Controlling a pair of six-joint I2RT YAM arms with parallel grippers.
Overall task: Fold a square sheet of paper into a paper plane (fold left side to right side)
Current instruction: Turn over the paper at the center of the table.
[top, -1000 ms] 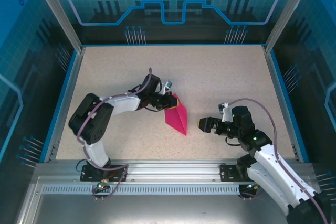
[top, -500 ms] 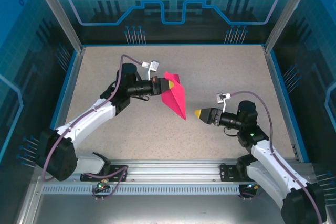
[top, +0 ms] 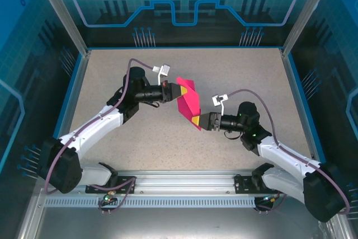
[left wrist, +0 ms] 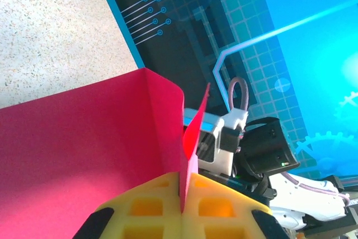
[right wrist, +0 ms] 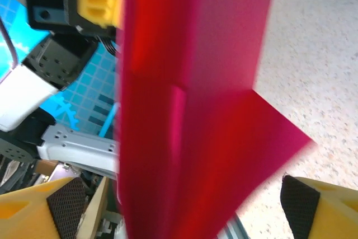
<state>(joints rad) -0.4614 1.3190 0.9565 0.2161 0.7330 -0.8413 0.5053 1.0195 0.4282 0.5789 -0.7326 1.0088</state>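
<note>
Above the counter (top: 235,71), left tool (top: 175,90) clamps the paper plane (top: 188,102); right tool (top: 196,120), fingers spread, straddles its near tip. Likely light, limp: grip at the crease.

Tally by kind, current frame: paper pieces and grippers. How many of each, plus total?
folded pink paper: 1
grippers: 2 (left gripper shut on the paper, right gripper open around its lower tip)
Total: 3
</note>
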